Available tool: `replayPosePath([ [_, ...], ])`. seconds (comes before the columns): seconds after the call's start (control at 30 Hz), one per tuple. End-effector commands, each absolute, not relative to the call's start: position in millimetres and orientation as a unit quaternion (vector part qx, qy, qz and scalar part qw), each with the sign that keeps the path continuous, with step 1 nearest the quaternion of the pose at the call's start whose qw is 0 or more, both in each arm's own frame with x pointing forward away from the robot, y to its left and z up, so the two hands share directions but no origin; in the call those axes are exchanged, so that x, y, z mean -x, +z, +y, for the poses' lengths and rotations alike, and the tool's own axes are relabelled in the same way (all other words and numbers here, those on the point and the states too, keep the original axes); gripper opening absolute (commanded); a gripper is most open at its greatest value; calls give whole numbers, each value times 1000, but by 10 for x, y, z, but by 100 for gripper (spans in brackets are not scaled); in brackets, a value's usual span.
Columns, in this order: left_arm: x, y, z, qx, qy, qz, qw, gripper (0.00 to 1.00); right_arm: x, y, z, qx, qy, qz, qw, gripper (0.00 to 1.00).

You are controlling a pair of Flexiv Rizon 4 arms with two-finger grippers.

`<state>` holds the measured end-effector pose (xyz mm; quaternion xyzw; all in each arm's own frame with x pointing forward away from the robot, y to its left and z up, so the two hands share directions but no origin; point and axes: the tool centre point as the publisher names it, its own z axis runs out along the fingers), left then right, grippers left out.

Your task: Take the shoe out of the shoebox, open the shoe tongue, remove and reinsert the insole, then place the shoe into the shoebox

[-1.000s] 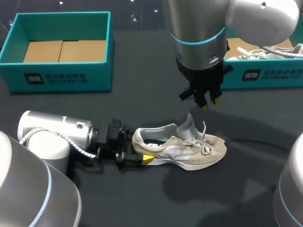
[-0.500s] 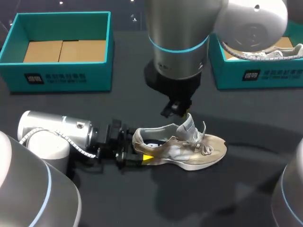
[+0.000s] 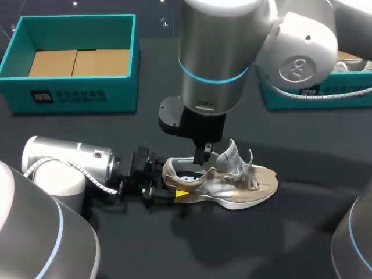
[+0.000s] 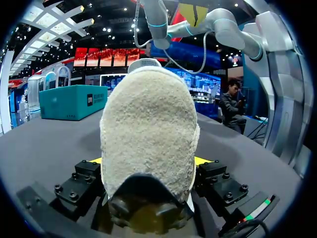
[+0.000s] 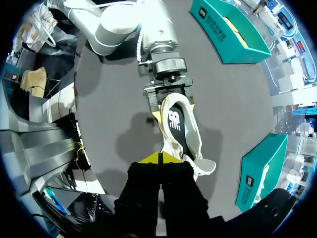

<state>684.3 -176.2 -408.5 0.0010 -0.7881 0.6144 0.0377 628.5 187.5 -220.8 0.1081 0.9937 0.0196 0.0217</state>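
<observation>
Light falls from overhead, even and fairly bright. In the head view the dark tabletop (image 3: 174,250) takes only soft shadows with blurred edges: one just in front of the shoe (image 3: 232,183), another past its toe. The right arm (image 3: 215,52) above the shoe carries a broad pale sheen, and the left arm (image 3: 64,163) behind the heel shows small white highlights. In the left wrist view the heel is evenly lit, its nap clear, though its underside is dark. Straight lines around the shoe bow outward. In the right wrist view a faint shadow lies beside the shoe, and the body of the right pincer (image 5: 161,158) is nearly black.
</observation>
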Motion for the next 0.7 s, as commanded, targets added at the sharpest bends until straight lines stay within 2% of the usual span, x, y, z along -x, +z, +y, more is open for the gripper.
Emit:
replayPosePath([
  [0.03, -6836, -4127, -1747, -2, 614, -788, 36, 0, -6325, -2322, 2038, -20, 8, 1000, 4, 0],
  [0.33, -6836, -4127, -1747, -2, 614, -788, 36, 0, -6325, -2322, 2038, -20, 8, 1000, 4, 0],
  [0.7, -6836, -4127, -1747, -2, 614, -788, 36, 0, -6542, -2720, 2157, -7, 20, 999, 44, 0],
])
